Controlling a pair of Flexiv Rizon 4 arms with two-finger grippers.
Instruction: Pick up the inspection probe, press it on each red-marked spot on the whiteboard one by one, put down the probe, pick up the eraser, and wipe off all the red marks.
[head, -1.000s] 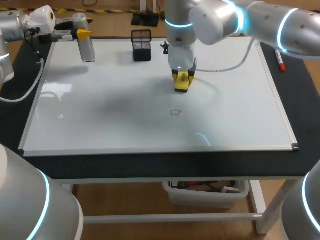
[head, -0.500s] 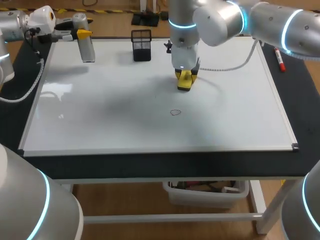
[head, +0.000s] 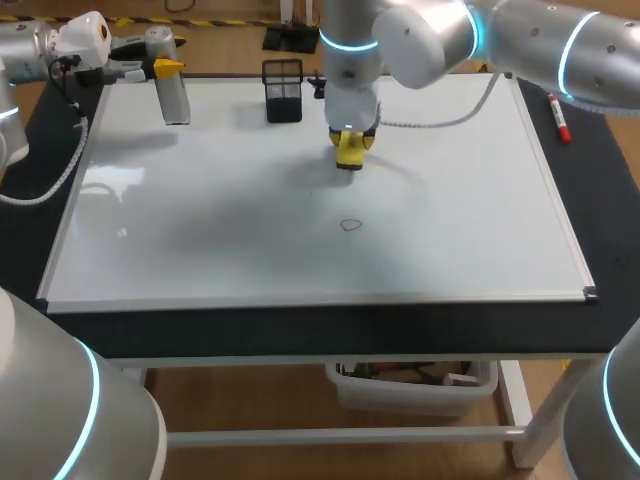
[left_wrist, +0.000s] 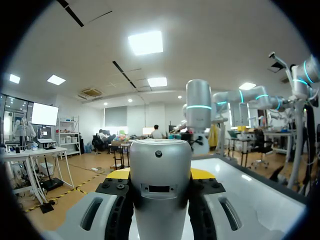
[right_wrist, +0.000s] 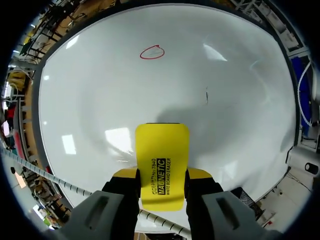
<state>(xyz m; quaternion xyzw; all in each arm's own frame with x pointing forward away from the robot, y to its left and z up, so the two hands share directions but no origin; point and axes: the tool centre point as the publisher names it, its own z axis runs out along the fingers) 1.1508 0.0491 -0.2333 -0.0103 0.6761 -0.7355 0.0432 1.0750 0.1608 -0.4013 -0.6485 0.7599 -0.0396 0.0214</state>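
The whiteboard (head: 200, 230) covers most of the table. One small red circle (head: 350, 224) is drawn near its middle, and it shows ahead of the eraser as the red circle (right_wrist: 151, 52). My right gripper (head: 349, 143) is shut on the yellow eraser (head: 349, 157), which is a little above the board behind the circle. In the right wrist view the eraser (right_wrist: 162, 165) sits clamped between the fingers of the right gripper (right_wrist: 161, 182). My left gripper (head: 163, 68) hangs over the board's back left corner, shut on the silver inspection probe (head: 173, 95). The probe (left_wrist: 160, 190) fills the left gripper (left_wrist: 161, 174).
A black mesh holder (head: 283, 90) stands at the back of the board, just left of my right arm. A red marker (head: 560, 118) lies on the black table right of the board. A short dark stroke (right_wrist: 206, 96) is on the board ahead of the eraser.
My right gripper has lifted the eraser and moved it a little left, away from the red circle. The left arm and the probe have not moved.
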